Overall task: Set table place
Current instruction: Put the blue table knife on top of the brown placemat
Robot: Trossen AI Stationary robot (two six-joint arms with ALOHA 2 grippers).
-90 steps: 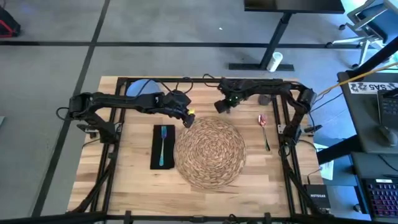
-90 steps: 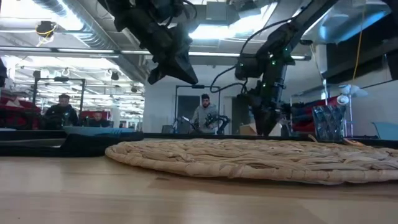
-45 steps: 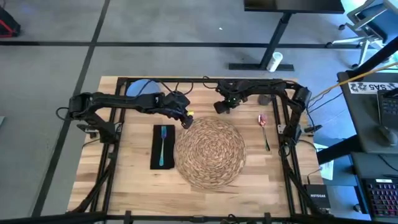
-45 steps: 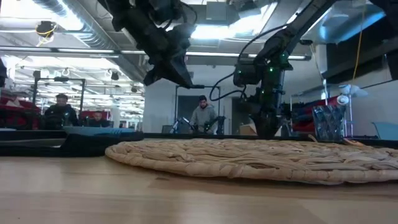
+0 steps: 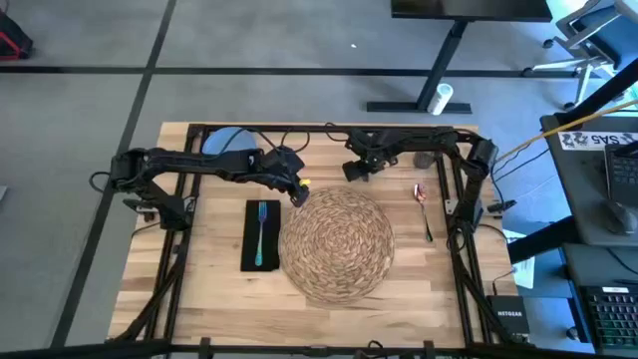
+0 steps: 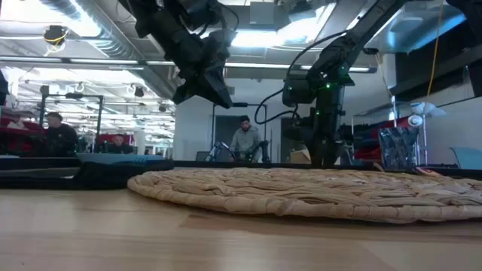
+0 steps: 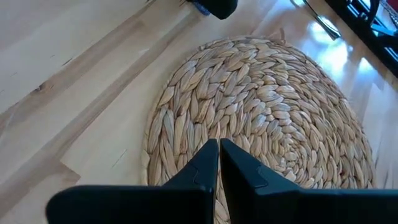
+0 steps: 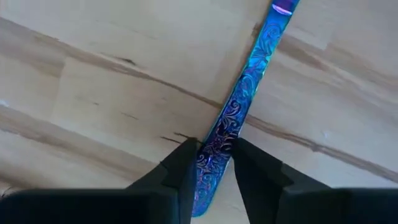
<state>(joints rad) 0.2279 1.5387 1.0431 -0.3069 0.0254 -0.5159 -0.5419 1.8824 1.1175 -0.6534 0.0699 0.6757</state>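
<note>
The round straw placemat (image 5: 336, 242) lies mid-table. Left of it, a teal fork (image 5: 260, 231) rests on the black napkin (image 5: 249, 249). A pale blue plate (image 5: 225, 141) sits at the far left, and a small grey cup (image 5: 425, 159) at the far right. My left gripper (image 7: 218, 155) hangs shut and empty above the placemat's far-left rim. My right gripper (image 8: 216, 163) is down at the table just beyond the placemat's far edge. It is shut on a piece of cutlery with a blue-purple patterned handle (image 8: 244, 87). My right gripper pinches the patterned handle (image 8: 217, 144) between its two fingers, one finger on each long edge. The fingers come from above, pointing down, and lie across the handle. The cutlery stays level just at the wooden top; whether it rests on it, I cannot tell.
A spoon with a reddish bowl (image 5: 424, 204) lies on the wood right of the placemat. Black frame bars (image 5: 461, 199) and cables run along the table's far and side edges. People sit in the room beyond the table (image 6: 244, 141).
My right gripper has gone down toward the table beyond the placemat's far edge. My left gripper has stayed above the placemat's far-left rim, still shut.
</note>
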